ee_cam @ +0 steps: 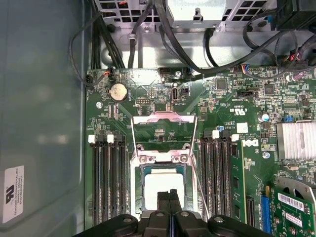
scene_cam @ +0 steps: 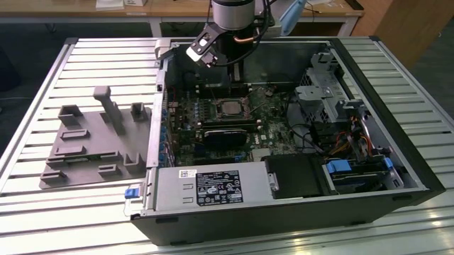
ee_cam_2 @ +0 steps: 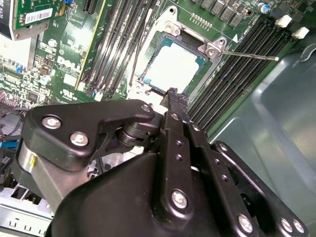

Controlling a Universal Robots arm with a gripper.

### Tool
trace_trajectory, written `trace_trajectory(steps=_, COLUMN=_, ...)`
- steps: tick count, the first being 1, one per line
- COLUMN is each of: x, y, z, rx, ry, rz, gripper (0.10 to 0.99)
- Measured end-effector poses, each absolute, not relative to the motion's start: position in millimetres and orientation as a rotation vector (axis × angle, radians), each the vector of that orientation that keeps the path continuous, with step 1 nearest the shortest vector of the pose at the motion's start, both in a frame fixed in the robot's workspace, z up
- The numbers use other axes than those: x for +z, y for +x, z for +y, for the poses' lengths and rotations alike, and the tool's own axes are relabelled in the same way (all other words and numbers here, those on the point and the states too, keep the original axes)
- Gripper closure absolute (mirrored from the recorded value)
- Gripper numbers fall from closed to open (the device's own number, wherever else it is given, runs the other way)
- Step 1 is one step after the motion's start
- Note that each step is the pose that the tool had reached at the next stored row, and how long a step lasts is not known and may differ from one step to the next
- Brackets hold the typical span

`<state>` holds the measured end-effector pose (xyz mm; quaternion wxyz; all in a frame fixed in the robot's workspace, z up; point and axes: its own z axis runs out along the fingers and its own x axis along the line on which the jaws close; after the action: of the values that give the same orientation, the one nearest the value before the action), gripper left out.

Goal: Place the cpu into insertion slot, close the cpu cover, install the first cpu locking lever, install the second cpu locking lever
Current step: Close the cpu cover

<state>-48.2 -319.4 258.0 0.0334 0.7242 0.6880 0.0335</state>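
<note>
The cpu [ee_cam: 159, 186], a square chip with a pale metal top, lies flat in the insertion slot [ee_cam: 139, 170] on the green motherboard; it also shows in the second wrist view [ee_cam_2: 173, 66] and the exterior view [scene_cam: 228, 108]. The cpu cover [ee_cam: 165, 118], a silver frame with a window, stands swung open off the socket. Both thin wire locking levers are released: one [ee_cam: 130, 145] beside the cover, the other [ee_cam_2: 249, 55] sticking out over the memory slots. My gripper [ee_cam: 169, 197] hovers just above the cpu's edge, shut with nothing between its fingers [ee_cam_2: 174, 98].
The motherboard sits deep inside an open computer case [scene_cam: 369, 69]. Long black memory slots [ee_cam: 106, 177] flank the socket. A black card [scene_cam: 225, 138], power supply [scene_cam: 212, 186] and cables [ee_cam: 163, 34] surround it. A grey fixture [scene_cam: 92, 143] rests on the slatted table.
</note>
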Motion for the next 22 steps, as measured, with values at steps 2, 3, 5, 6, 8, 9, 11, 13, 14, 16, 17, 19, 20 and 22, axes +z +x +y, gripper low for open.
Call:
trace_trajectory(steps=2, x=258, y=-48, z=-319, rx=0.103, ry=2.228, rz=2.116, gripper=0.984)
trace_trajectory(steps=3, x=258, y=-48, z=-319, rx=0.103, ry=2.228, rz=2.116, gripper=0.984)
trace_trajectory(steps=5, x=258, y=-44, z=-319, rx=0.103, ry=2.228, rz=2.116, gripper=0.984)
trace_trajectory(steps=6, x=258, y=-41, z=-319, rx=0.103, ry=2.228, rz=2.116, gripper=0.984)
trace_trajectory(steps=8, x=258, y=-34, z=-319, rx=0.103, ry=2.228, rz=2.116, gripper=0.984)
trace_trajectory(steps=9, x=258, y=-31, z=-319, rx=0.103, ry=2.228, rz=2.116, gripper=0.984)
trace_trajectory(steps=11, x=258, y=-24, z=-319, rx=0.102, ry=2.228, rz=2.117, gripper=0.984)
trace_trajectory(steps=13, x=258, y=-16, z=-319, rx=0.102, ry=2.228, rz=2.116, gripper=0.984)
trace_trajectory(steps=14, x=258, y=-12, z=-319, rx=0.102, ry=2.228, rz=2.117, gripper=0.984)
trace_trajectory(steps=16, x=258, y=-5, z=-319, rx=0.102, ry=2.228, rz=2.117, gripper=0.984)
trace_trajectory(steps=17, x=258, y=-1, z=-319, rx=0.102, ry=2.228, rz=2.117, gripper=0.984)
trace_trajectory(steps=19, x=258, y=6, z=-319, rx=0.102, ry=2.228, rz=2.117, gripper=0.984)
trace_trajectory(steps=20, x=258, y=9, z=-319, rx=0.102, ry=2.228, rz=2.117, gripper=0.984)
trace_trajectory(steps=22, x=258, y=16, z=-319, rx=0.102, ry=2.228, rz=2.116, gripper=0.984)
